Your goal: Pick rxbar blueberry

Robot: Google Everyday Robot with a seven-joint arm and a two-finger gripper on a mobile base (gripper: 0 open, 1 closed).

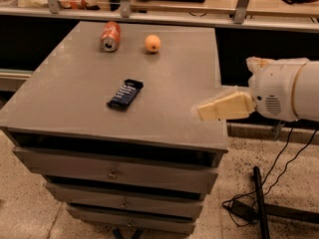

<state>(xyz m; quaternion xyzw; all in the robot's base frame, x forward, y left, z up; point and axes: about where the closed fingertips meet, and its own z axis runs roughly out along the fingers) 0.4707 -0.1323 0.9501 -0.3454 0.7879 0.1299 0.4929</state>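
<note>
The rxbar blueberry (125, 94), a flat dark navy bar with white print, lies on the grey cabinet top (75, 78) a little left of the middle. My gripper (203, 111), cream-coloured on a white arm, hovers over the top's right front part. It is well to the right of the bar and points left toward it, apart from it.
A red soda can (110, 36) lies on its side at the back of the top, with a small orange fruit (153, 43) to its right. Drawers (114, 171) run below the top. Black cables (259, 203) lie on the floor at the right.
</note>
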